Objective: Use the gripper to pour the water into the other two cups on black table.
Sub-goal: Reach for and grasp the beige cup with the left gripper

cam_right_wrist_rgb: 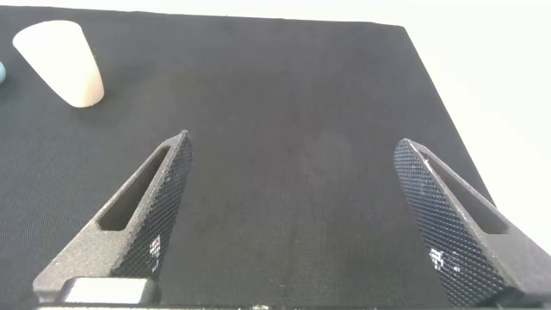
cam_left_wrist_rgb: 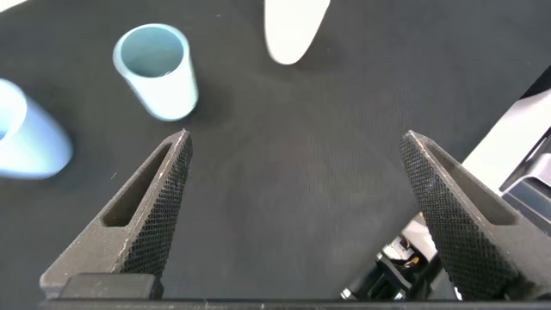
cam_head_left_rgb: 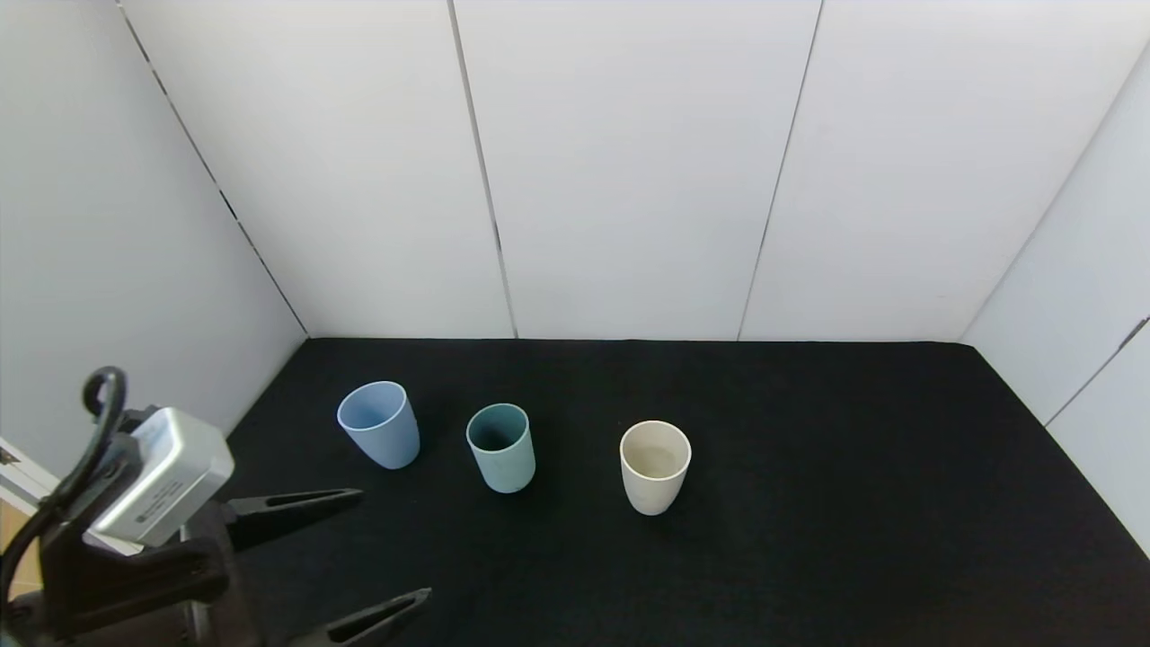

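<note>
Nearest, at the bench's (cam_head_left_rgb: 809,539) front left corner, the left gripper (cam_head_left_rgb: 377,553) hovers well up with its jaws released wide and nothing between them. The right gripper (cam_right_wrist_rgb: 301,215) appears only in its own wrist view — jaws likewise spread, above bare black fabric. Farther back, three upright cups stand in a row, apart from one another: light blue cup (cam_head_left_rgb: 379,424) at left, teal cup (cam_head_left_rgb: 501,447) in the middle, cream cup (cam_head_left_rgb: 655,466) at right — water not discernible.
</note>
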